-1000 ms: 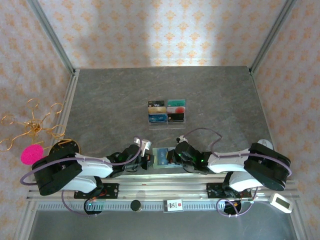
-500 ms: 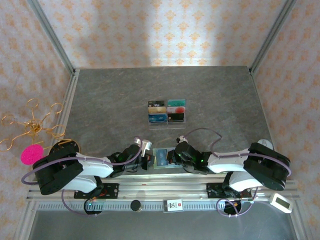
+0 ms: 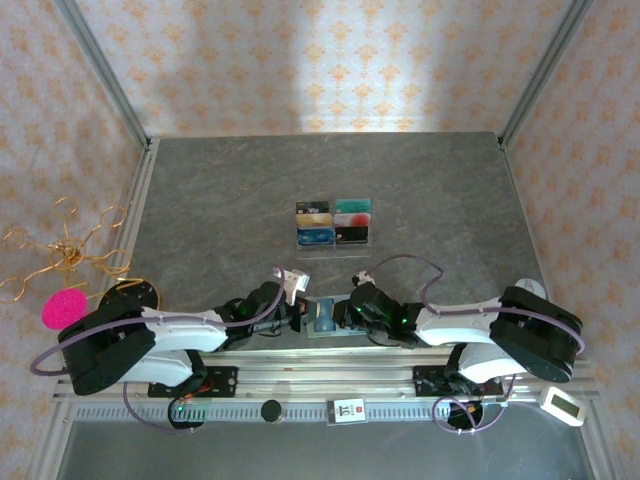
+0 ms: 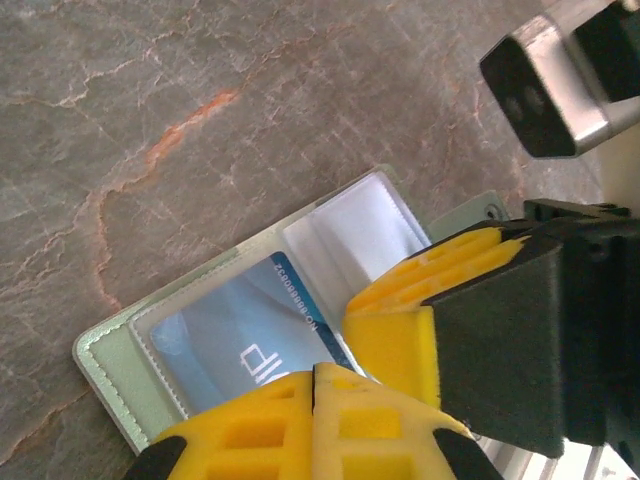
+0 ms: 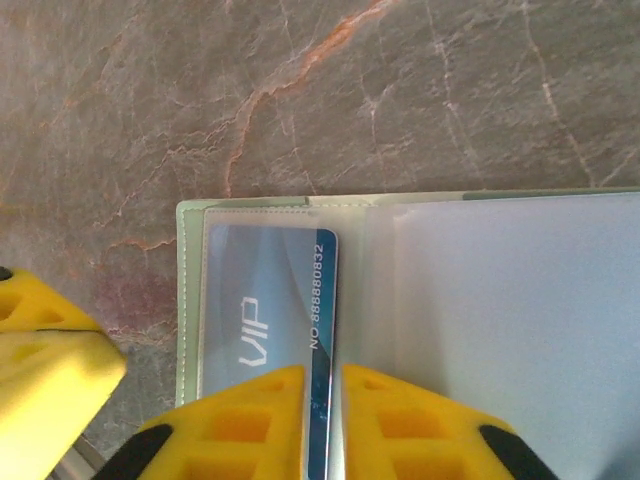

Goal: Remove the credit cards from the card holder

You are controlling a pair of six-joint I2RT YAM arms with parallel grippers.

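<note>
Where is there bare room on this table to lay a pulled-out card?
Bare grey table lies left of the clear card tray, right of it out to the table edge, and behind it toward the wall. Crowded: the near edge, where the left pincer and right pincer meet over the card holder.

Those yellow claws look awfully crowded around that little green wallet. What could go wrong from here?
The right gripper straddles the edge of the blue card, which lies inside its clear pocket, so it might pinch the film too and lift the whole card holder. The left gripper is close beside the right one over the holder; the two could bump. The holder might also slide on the table.
</note>
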